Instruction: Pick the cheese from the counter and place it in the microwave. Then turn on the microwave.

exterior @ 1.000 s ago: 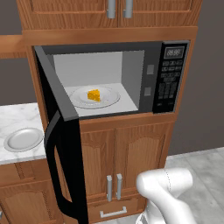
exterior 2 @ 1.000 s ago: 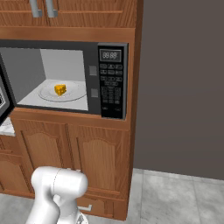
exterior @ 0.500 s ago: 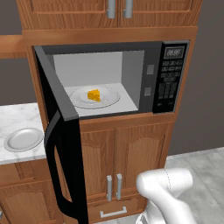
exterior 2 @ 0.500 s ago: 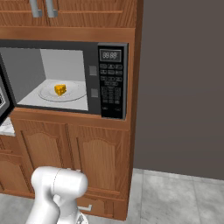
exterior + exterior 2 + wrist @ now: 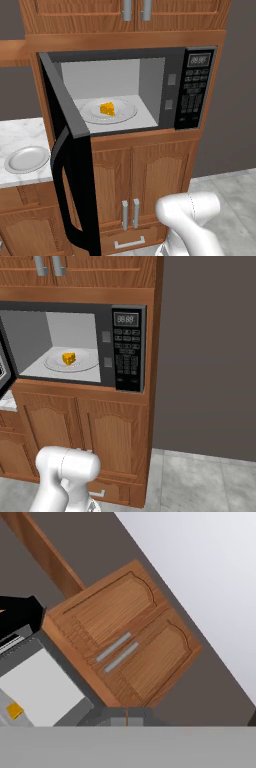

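Sitting on a glass plate inside the microwave, the cheese is already placed in the left base view; its door hangs open, a grey plate lies on the tabletop. From the right base view, the cheese is too small to tell which way its long axis runs; the button panel is untouched. Through the hand view, upper cabinet doors show; the pincer is closed, empty I judge. Left: shutting the door, starting.

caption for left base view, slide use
Cheese on a plate inside the microwave, door open.
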{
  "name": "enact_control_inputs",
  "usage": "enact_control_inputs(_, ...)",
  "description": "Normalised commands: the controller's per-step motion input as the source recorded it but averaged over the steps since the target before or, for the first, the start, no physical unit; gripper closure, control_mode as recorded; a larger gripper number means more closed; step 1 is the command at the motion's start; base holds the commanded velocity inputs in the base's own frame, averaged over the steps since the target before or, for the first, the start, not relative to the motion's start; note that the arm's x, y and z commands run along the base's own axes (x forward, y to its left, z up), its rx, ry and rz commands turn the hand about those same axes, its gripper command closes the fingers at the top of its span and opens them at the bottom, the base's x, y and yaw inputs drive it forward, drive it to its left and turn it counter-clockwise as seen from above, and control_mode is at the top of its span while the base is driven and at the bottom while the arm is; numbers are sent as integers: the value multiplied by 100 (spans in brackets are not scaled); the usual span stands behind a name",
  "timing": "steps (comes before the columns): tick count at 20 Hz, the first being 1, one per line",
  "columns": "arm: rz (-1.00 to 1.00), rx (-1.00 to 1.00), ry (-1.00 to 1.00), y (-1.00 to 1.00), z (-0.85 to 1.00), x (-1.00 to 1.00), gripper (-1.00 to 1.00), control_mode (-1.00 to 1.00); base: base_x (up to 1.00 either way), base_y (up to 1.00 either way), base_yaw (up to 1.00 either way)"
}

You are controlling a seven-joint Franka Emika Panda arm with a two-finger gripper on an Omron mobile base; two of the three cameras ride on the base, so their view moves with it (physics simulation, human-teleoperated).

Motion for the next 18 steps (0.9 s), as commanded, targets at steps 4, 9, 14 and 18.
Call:
enact_control_inputs(4, 0, 0, 0, 14, -21, 18, 100, -100, 0, 0, 0)
enact_control_inputs(9, 0, 0, 3, 15, -27, 27, 100, -100, 0, 0, 0)
enact_control_inputs(14, 0, 0, 6, 16, -32, 27, 100, -100, 0, 0, 0)
enact_control_inputs(18, 0, 0, 1, 19, -27, 23, 100, -100, 0, 0, 0)
